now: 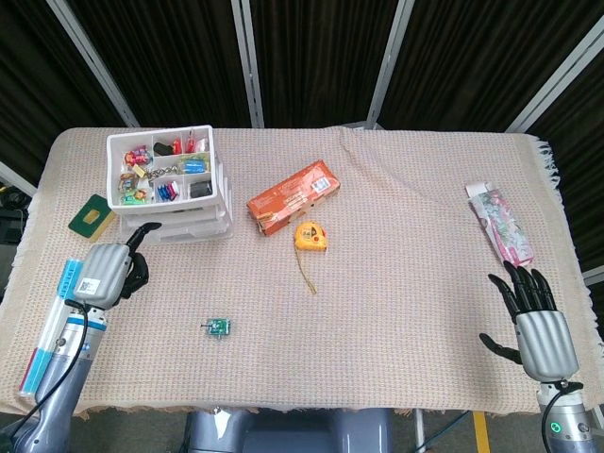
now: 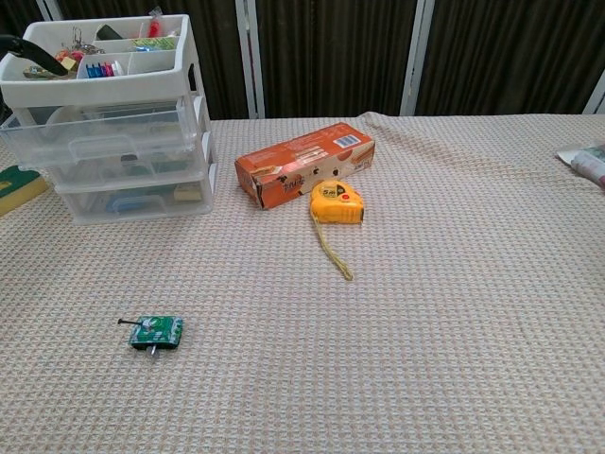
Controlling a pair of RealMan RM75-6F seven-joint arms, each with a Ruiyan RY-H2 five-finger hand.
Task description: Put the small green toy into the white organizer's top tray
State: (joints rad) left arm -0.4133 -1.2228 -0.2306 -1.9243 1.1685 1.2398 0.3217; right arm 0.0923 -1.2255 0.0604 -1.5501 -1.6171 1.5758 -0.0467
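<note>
The small green toy (image 1: 218,327) (image 2: 156,331) lies alone on the cloth near the front edge. The white organizer (image 1: 219,193) (image 2: 104,90) stands at the far left, its top tray full of small items in compartments. My left hand (image 1: 109,274) hovers left of the toy and in front of the organizer. Its back faces up, its fingers are curled in and one digit points toward the drawers. It holds nothing. The chest view shows only a dark fingertip (image 2: 19,43) at the top left. My right hand (image 1: 538,321) hovers at the front right, fingers spread and empty.
An orange box (image 1: 293,195) (image 2: 304,163) and a yellow tape measure (image 1: 310,236) (image 2: 337,201) lie mid-table. A thick green-and-yellow block (image 1: 92,217) (image 2: 19,184) sits left of the organizer, and a blue-white tube (image 1: 55,326) lies at the left edge. A pink packet (image 1: 500,222) lies far right.
</note>
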